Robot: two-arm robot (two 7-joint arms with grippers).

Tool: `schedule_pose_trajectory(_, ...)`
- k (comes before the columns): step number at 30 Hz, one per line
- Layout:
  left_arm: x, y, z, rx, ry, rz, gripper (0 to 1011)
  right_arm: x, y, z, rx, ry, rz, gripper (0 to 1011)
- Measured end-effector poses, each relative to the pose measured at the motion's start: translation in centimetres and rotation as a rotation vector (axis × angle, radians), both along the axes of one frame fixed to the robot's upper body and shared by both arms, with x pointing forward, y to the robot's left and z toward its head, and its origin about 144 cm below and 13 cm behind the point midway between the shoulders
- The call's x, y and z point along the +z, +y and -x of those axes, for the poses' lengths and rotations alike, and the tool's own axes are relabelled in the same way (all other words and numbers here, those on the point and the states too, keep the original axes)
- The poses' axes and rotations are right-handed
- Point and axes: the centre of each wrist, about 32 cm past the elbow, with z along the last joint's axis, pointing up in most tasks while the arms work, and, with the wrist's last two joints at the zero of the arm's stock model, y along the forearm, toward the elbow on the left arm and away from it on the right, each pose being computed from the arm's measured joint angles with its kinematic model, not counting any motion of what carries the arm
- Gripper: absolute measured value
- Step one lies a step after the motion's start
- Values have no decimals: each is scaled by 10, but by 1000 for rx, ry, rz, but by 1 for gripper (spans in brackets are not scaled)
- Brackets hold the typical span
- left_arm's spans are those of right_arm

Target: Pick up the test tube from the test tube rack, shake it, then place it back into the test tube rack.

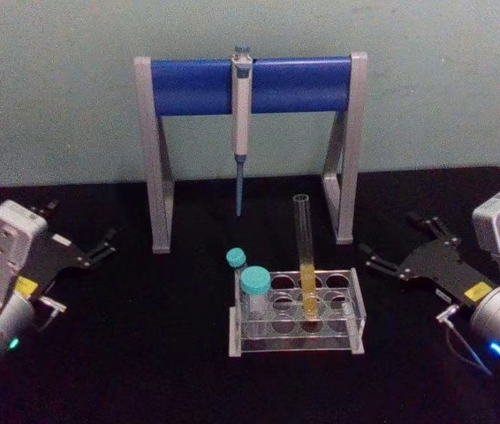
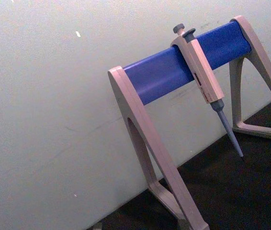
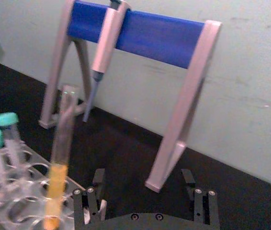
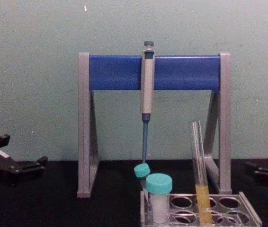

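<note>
At a middle hole of the test tube rack [image 1: 296,343], the test tube [image 1: 304,238] (light, slick, breakable glass, uncapped) stands almost upright, likely best pinched gently above its yellow liquid [image 1: 309,287] by the right gripper [image 1: 390,237], wide open and empty nearby, like the left gripper [image 1: 82,221] opposite.

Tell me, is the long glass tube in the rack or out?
In. The test tube stands nearly upright in a hole of the test tube rack, with yellow liquid in its lower part.

Yellow, teal and blue on black
Clear test tube [image 1: 304,238] holds yellow liquid; clear test tube rack [image 1: 296,346]; teal vial caps [image 1: 254,281]; grey-and-blue pipette stand [image 1: 250,86]; black table [image 1: 126,353].
</note>
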Motion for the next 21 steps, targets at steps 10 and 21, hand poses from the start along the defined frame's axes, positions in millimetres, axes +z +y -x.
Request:
schedule_pose_trajectory(10,0,0,0,0,0,0,1010,8,7,-2,113,58,-46,1000)
schedule_pose_trajectory(21,0,0,0,0,0,0,1010,18,16,-12,238,133,-76,1000)
